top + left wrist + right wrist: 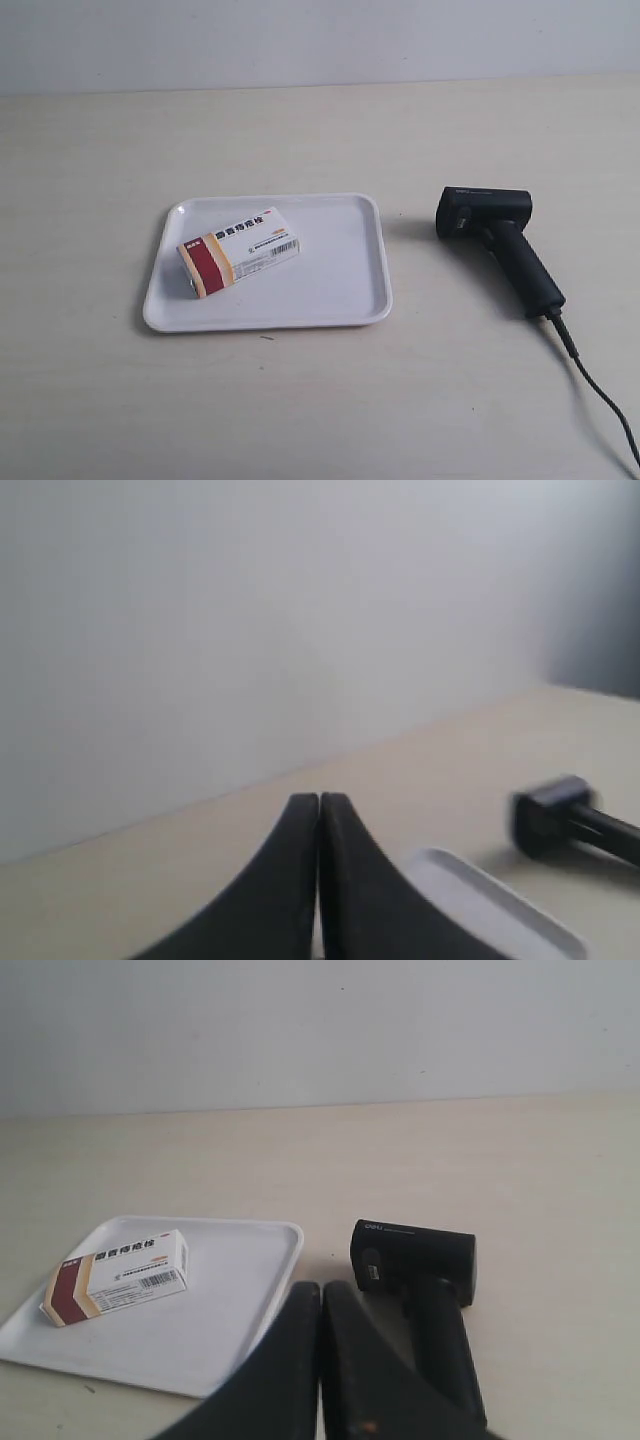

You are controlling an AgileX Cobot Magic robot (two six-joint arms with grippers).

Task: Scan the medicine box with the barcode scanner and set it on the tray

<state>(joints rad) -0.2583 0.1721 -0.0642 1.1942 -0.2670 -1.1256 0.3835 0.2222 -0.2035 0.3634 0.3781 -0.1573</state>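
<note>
The medicine box (239,250), white with a dark red and tan end, lies flat inside the white tray (345,290), toward its left half; the right wrist view shows the medicine box (117,1275) on the tray (235,1300) too. The black barcode scanner (497,245) lies on its side on the table to the right of the tray, its cable trailing to the lower right. My right gripper (320,1288) is shut and holds nothing, hovering short of the scanner (420,1280). My left gripper (319,798) is shut and holds nothing, off beside a tray corner (490,905), with the scanner (565,820) beyond. Neither arm appears in the exterior view.
The pale wooden tabletop (300,140) stretches on all sides of the tray. A plain white wall (320,40) closes the back. The scanner's black cable (600,400) runs across the table toward the lower right corner.
</note>
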